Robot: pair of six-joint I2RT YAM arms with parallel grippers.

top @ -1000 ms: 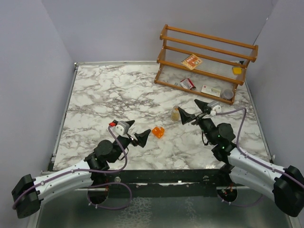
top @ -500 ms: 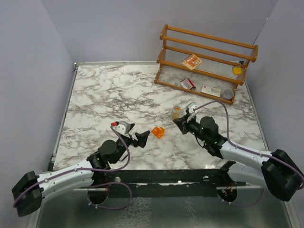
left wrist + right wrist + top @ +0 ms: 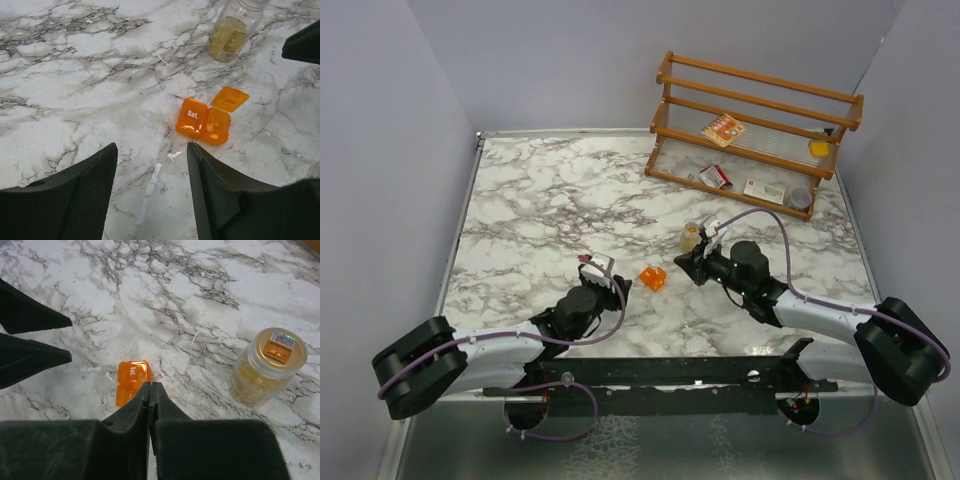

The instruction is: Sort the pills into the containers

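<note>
The tiny orange box (image 3: 192, 116) lies on the marble with one lid flipped open (image 3: 230, 98) and yellowish pills (image 3: 215, 131) in the uncovered cell. The clear jar (image 3: 232, 30) with tan-yellow contents stands upright behind it. My left gripper (image 3: 152, 147) is open just short of the box, with only bare marble between its fingers. My right gripper (image 3: 150, 385) is shut, and its tip hangs just short of the orange box, to its right; the jar (image 3: 267, 367) stands to its right. From above, the box (image 3: 653, 278) lies between the left gripper (image 3: 620, 285) and right gripper (image 3: 682, 262).
A wooden rack (image 3: 760, 120) stands at the back right with red-and-white packets, a grey round tin (image 3: 800, 198) and a yellow item (image 3: 818, 148). White scuffs (image 3: 150, 187) mark the marble under my left gripper. The table's raised edge (image 3: 460, 240) runs along the left.
The right gripper has shut and swung down and left toward the orange box. The left arm has moved down toward the table, its jaws narrower than before.
</note>
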